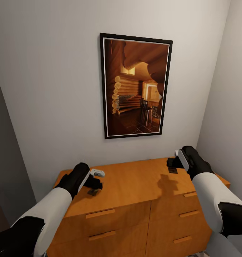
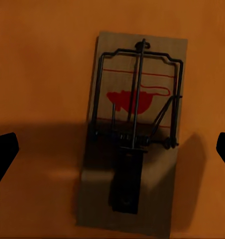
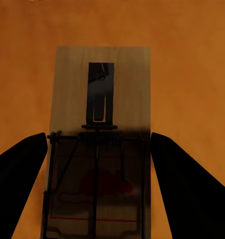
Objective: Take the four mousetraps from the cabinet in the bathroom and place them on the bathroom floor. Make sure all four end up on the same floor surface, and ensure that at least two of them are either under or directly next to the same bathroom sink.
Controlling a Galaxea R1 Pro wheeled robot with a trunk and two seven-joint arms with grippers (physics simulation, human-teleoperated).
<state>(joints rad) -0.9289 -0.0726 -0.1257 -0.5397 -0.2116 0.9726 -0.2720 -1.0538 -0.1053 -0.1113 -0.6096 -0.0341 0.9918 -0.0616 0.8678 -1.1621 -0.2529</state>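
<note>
Both arms reach out over the cabinet [image 1: 135,185], each one above a mousetrap lying flat on its smooth orange-brown wooden top. Nearest of all, in the right wrist view, the right gripper [image 3: 99,149] has its two dark fingers [image 3: 20,174] closed in, one on each side of a mousetrap [image 3: 100,99], touching it. It holds the trap. That trap lies near the cabinet's back right corner [image 1: 172,170].

In the left wrist view, the left gripper [image 2: 112,149] is open very wide, and empty. Its mousetrap [image 2: 135,134] lies near the cabinet's front left edge [image 1: 93,192].

Each trap is a thin, pale wooden board with dark wire bars, a spring and a red mouse picture.

I think this is the picking-up step, and no trap is on the bathroom floor yet. Next, the left gripper should go down and pinch the board's long sides gently. The boards are thin and flat, so they could slip.
</note>
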